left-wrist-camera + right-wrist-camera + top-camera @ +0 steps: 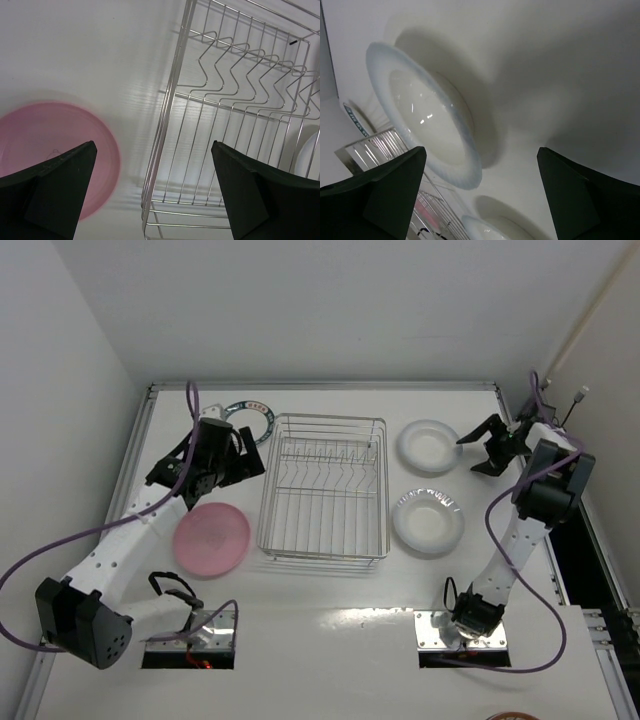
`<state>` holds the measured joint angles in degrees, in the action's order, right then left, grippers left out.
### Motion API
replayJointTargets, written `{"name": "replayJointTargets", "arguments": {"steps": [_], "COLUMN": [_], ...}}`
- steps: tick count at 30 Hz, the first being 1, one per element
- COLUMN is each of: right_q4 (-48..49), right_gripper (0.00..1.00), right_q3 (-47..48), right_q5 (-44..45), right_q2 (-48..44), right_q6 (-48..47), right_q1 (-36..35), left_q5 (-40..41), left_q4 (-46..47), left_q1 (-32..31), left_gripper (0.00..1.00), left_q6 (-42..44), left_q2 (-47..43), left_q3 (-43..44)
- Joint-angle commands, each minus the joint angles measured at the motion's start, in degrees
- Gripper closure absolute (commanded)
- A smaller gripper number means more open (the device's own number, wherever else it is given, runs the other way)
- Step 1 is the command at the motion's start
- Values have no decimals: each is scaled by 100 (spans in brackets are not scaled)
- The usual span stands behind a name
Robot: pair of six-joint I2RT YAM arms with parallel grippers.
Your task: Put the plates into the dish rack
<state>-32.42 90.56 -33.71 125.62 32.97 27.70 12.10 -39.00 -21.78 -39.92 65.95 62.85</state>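
Note:
The silver wire dish rack [325, 485] stands mid-table with nothing in it. The pink plate [211, 537] lies flat to its left. The blue-rimmed plate [252, 418] lies at the back left, partly hidden by my left gripper [243, 456], which is open and empty above the table by the rack's left side. One white plate [430, 446] and a second with a ribbed-looking rim [428, 521] lie right of the rack. My right gripper [478, 453] is open and empty just right of the far white plate [427, 115]. The left wrist view shows the rack [170, 100] and the pink plate [45, 135].
White walls close the table at the back and sides. A metal rail [320, 386] runs along the far edge. Purple cables [60, 550] trail from both arms. The arm bases [190, 630] sit at the near edge.

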Motion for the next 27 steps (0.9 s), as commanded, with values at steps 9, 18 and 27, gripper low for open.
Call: {"name": "replayJointTargets", "arguments": {"steps": [9, 18, 27], "right_q4": [114, 789, 1116], "right_gripper": [24, 63, 100], "right_q3": [989, 762, 314], "right_q5": [-1004, -1418, -1613], "right_q2": [1236, 1325, 772], "right_q6": [-19, 236, 43], "right_q1": [-133, -186, -125], "left_q5": [346, 346, 109], "left_q4": [-143, -248, -248], "left_q1": [-54, -54, -2], "left_gripper": [0, 0, 0], "left_q6": [2, -104, -51], "left_q2": [304, 357, 594], "left_q3": [632, 685, 737]}}
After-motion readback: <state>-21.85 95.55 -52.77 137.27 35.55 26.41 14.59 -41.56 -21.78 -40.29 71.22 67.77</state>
